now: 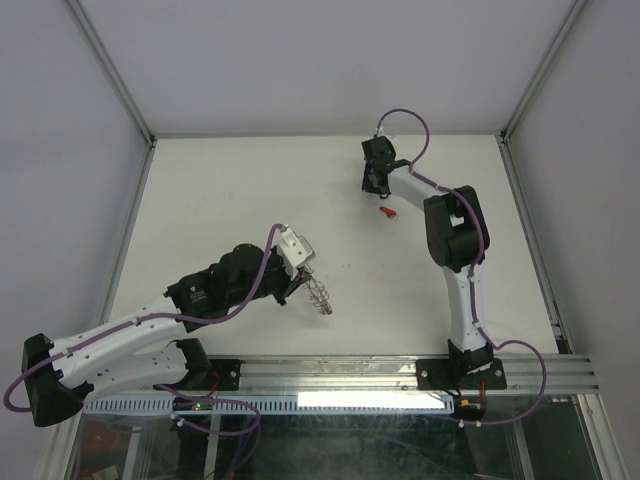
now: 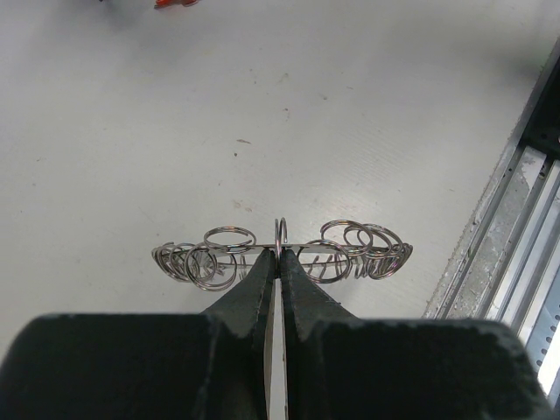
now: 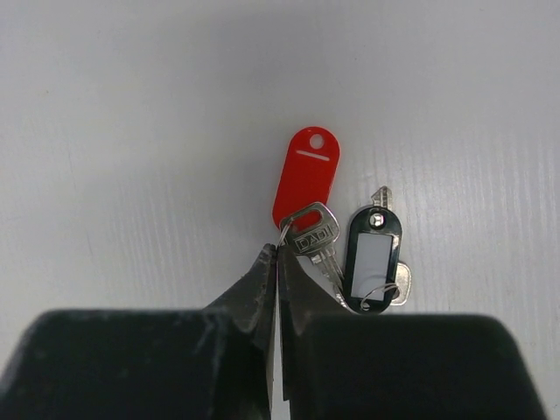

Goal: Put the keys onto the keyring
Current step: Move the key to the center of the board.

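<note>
My left gripper [image 2: 279, 255] is shut on the keyring [image 2: 219, 255], pinching its flat grey rim so it is seen edge on, with wire loops fanning out to both sides. In the top view the keyring [image 1: 320, 296] hangs well above the table at the left gripper [image 1: 306, 281]. At the far side, my right gripper [image 3: 277, 248] is shut with its tips on the small wire ring of the red-tagged key [image 3: 306, 175], which lies on the table. A black-tagged key [image 3: 372, 258] lies right beside it. From above, the red tag [image 1: 388, 211] shows just below the right gripper [image 1: 382, 198].
The white table [image 1: 250, 190] is bounded by grey walls and metal posts. A metal rail [image 2: 516, 262] runs along the near edge, close to the right of the keyring. The red tag [image 2: 175, 3] peeks in at the top edge of the left wrist view.
</note>
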You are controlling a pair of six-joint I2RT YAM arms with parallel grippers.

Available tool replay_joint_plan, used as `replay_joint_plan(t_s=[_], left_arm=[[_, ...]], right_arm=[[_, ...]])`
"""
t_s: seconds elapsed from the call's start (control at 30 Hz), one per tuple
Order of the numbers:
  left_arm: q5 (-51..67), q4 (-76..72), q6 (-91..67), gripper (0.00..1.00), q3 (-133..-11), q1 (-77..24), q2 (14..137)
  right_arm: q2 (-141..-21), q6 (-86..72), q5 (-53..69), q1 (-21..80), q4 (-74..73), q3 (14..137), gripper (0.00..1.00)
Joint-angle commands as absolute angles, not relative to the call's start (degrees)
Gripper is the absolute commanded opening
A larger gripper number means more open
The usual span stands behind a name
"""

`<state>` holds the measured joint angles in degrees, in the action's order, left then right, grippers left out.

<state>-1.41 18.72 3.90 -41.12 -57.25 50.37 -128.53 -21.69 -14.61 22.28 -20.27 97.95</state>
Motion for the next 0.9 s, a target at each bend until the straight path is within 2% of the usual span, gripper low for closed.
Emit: replay_joint_plan(t_s=[0.0,0.17,0.53,0.87], left_arm=[[-0.2,16.0,4.6,0.0,-43.0,-56.5,49.9],[-0.2,16.0,4.6,0.0,-43.0,-56.5,49.8],[-0.1,16.3,4.5,0.0,-43.1,-56.4,50.0],[0.1,17.0,4.6,0.0,-43.3,-56.4,50.1]], right_arm=[[-124.6,-19.6,-14.7,23.0,-19.0,96.3,0.0],[-120.1,-16.7,-11.5,24.3,-17.1,91.2,0.0],[-100.4,-12.0,1.6,28.4,-11.0,68.2,0.0],[-85.3,-11.3,19.7,28.9,-18.4,55.3,0.0]])
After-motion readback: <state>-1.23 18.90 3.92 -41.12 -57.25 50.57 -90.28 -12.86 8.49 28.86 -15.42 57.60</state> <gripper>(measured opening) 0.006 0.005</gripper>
